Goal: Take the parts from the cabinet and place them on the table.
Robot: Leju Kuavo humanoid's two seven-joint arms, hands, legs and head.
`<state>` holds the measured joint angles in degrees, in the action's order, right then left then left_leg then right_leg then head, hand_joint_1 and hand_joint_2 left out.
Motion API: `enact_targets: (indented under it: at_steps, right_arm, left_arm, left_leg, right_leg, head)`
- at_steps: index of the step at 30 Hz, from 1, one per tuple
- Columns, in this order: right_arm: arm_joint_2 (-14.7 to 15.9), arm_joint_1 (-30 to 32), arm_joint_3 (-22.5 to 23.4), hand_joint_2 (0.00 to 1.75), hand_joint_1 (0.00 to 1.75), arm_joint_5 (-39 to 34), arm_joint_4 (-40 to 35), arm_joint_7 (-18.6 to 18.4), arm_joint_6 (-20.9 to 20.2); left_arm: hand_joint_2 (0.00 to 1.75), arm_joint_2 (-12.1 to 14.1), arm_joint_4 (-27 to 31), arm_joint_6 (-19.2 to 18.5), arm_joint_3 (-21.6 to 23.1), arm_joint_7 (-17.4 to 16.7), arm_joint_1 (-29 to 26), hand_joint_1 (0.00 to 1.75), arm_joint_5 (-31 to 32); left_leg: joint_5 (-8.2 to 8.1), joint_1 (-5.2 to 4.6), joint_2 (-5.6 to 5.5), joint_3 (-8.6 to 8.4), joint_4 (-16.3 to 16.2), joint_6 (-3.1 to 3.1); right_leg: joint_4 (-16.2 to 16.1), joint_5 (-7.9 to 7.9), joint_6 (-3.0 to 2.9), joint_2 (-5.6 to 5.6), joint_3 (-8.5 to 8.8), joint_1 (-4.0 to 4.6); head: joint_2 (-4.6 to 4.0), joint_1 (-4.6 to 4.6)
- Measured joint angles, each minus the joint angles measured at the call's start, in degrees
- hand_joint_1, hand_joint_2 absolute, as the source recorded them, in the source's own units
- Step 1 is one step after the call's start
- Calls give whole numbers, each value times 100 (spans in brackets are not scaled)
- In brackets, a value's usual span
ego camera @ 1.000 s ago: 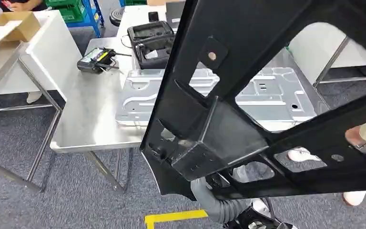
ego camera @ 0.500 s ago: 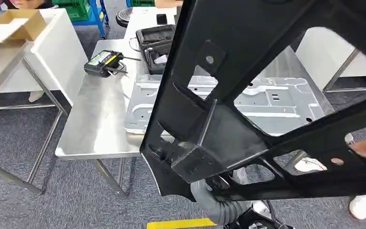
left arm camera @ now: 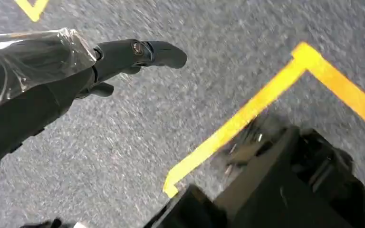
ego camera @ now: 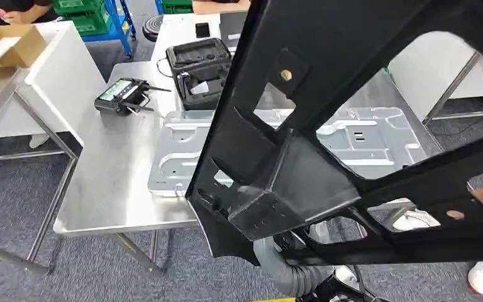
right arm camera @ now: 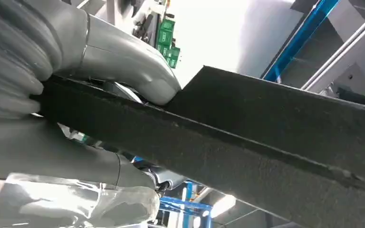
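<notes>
Gripped black panel (ego camera: 327, 145) in right hand (right arm camera: 76, 85), over floor in front of table (ego camera: 110, 182); left hand (left arm camera: 123, 57) hung spread, holding nothing.

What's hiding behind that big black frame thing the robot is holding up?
Behind the big black plastic frame, through its openings, lies a pressed silver metal panel on the steel table. The panel's middle is covered by the frame, so anything resting there cannot be seen.

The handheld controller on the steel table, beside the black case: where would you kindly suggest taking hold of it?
Grip the handheld controller across its dark body from above. It lies flat, screen up, with bare steel table around it. Avoid the thin antennas on the side toward the black case.
</notes>
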<state>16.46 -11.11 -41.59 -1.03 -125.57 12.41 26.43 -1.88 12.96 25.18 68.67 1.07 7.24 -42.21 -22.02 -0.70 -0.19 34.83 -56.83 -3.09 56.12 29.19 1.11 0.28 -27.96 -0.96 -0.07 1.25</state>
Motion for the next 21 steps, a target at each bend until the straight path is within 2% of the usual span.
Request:
enact_targets:
  at_steps: [1, 2, 3, 4, 5, 6, 7, 8, 9, 10, 11, 12, 13, 14, 15, 16, 17, 18, 19, 20, 21]
  right_arm:
    - [0, 10, -2, 175, 175, -2, -2, 0, 0]
    - [0, -2, -2, 175, 175, -7, -2, 0, 0]
    - [-2, 4, -4, 175, 175, -7, -4, 0, 0]
    - [0, 2, -4, 175, 175, -4, -11, 2, 0]
    - [0, -15, -2, 175, 175, -2, -17, 2, 2]
    - [0, -30, -2, 175, 175, 0, -17, 4, 2]
    - [0, -46, -2, 175, 175, 0, -20, 11, 4]
    - [0, -43, -2, 175, 175, -2, -20, 11, 7]
    - [0, -31, -2, 175, 175, -2, -20, 11, 7]
    - [2, -20, -2, 175, 175, -4, -17, 7, 9]
    - [4, -19, -2, 175, 175, -4, -17, 4, 15]
    - [2, -20, -2, 175, 175, -4, -17, 4, 15]
    - [4, -19, -2, 175, 175, -4, -17, 2, 17]
    - [6, -19, -2, 175, 175, 0, -17, -2, 22]
    - [11, -16, 0, 175, 175, 11, -17, -9, 26]
    - [13, -4, 4, 175, 175, 28, -15, -9, 37]
    - [13, 5, 9, 175, 175, 35, -17, -24, 44]
    - [22, 5, 20, 175, 175, 39, -20, -33, 53]
    - [24, -5, 24, 175, 175, 37, -20, -37, 59]
    - [24, -2, 26, 175, 175, 39, -22, -39, 59]
    - [26, -5, 26, 175, 175, 46, -26, -39, 59]
  left_arm:
    - [175, 6, 0, 0, 0, 0, -1, 0, -7]
    - [175, 9, 0, 0, 0, 0, 5, 0, -11]
    - [175, 9, 0, -2, 0, 0, 8, 0, -9]
    - [175, 9, 0, -2, 2, -4, 4, 0, 0]
    - [175, 6, 0, -2, 2, -4, -2, 0, 0]
    - [175, 6, 0, -2, 2, -4, -6, 0, 2]
    - [175, 11, 0, -2, 2, -17, -4, 0, 2]
    - [175, 9, 0, -2, 2, -24, -12, 0, 2]
    - [175, 9, 0, -2, 4, -31, -25, 0, 2]
    - [175, 9, 0, -4, 4, -39, -34, 0, 2]
    - [175, 9, 0, -11, 4, -39, -42, 0, 2]
    - [175, 6, 0, -13, 4, -39, -50, 0, 2]
    - [175, 6, 0, -15, 7, -39, -54, 0, 2]
    - [175, 6, 0, -18, 7, -39, -64, 0, 2]
    - [175, 6, 0, -17, 9, -39, -81, 0, 2]
    - [175, 6, 0, -18, 9, -42, -78, 0, 2]
    - [175, 6, 0, -17, 9, -39, -68, 0, 0]
    - [175, 6, 0, -17, 9, -39, -72, 0, -2]
    - [175, 6, 0, -17, 11, -35, -70, 0, 0]
    - [175, 6, 0, -18, 11, -35, -58, 0, 0]
    - [175, 6, 0, -18, 11, -35, -54, 0, 0]
  left_leg:
    - [-200, -47, -1, 2, 25, -10]
    - [-205, -55, 1, -25, 40, -29]
    - [-161, -53, -9, -38, 119, -66]
    - [-187, -40, -8, -98, 150, -110]
    - [-151, 6, -24, -265, 214, -121]
    - [-168, 11, -22, -359, 256, -145]
    - [-188, 14, -20, -401, 266, -170]
    - [-224, 15, -22, -432, 267, -187]
    - [-274, 14, -22, -466, 267, -192]
    - [-326, 14, -27, -513, 267, -194]
    - [-381, 16, -36, -579, 267, -190]
    - [-446, 21, -45, -666, 266, -182]
    - [-516, 25, -52, -759, 266, -165]
    - [-589, 26, -53, -855, 267, -144]
    - [-661, 25, -52, -865, 272, -116]
    - [-733, 1, -51, -955, 235, -77]
    - [-785, -4, -45, -942, 282, -31]
    - [-783, 11, -39, -1019, 286, 8]
    - [-761, 5, -37, -1020, 229, 29]
    - [-781, 15, -37, -1023, 184, 46]
    - [-795, 37, -30, -916, -47, 80]
  right_leg:
    - [-25, 18, 38, 22, 18, 13]
    - [-60, 45, 82, 13, 3, -4]
    - [18, -7, 124, 4, 48, 4]
    - [1, -55, 161, 3, 80, 21]
    - [40, 10, 174, -4, 105, 13]
    - [258, 37, 175, -4, 55, 17]
    - [621, 127, 175, -3, -156, 14]
    - [1039, 252, 184, -4, -443, -2]
    - [1426, 441, 225, -3, -744, -1]
    - [1656, 619, 235, -4, -978, -2]
    - [1651, 650, 245, -4, -1103, -7]
    - [1418, 505, 284, -5, -1110, -18]
    - [1034, 225, 291, -6, -1023, -26]
    - [555, -171, 273, -9, -896, -29]
    - [101, -670, 260, -23, -812, -30]
    - [7, -654, 221, -38, -829, -4]
    - [11, -634, 177, -19, -803, 26]
    - [-6, -642, 129, -9, -790, 25]
    - [-18, -607, 92, -1, -760, 34]
    - [-21, -596, 61, 9, -697, 6]
    - [-40, -565, 26, 3, -635, 0]
  head:
    - [0, -2]
    - [0, 2]
    - [0, -4]
    - [0, 9]
    - [2, 4]
    - [0, 20]
    - [0, 26]
    - [0, 24]
    - [0, 26]
    - [0, 24]
    - [0, 26]
    - [0, 26]
    - [0, 26]
    - [0, 26]
    - [0, 28]
    - [0, 9]
    - [0, 15]
    - [0, 13]
    - [0, 15]
    - [0, 11]
    - [0, 17]
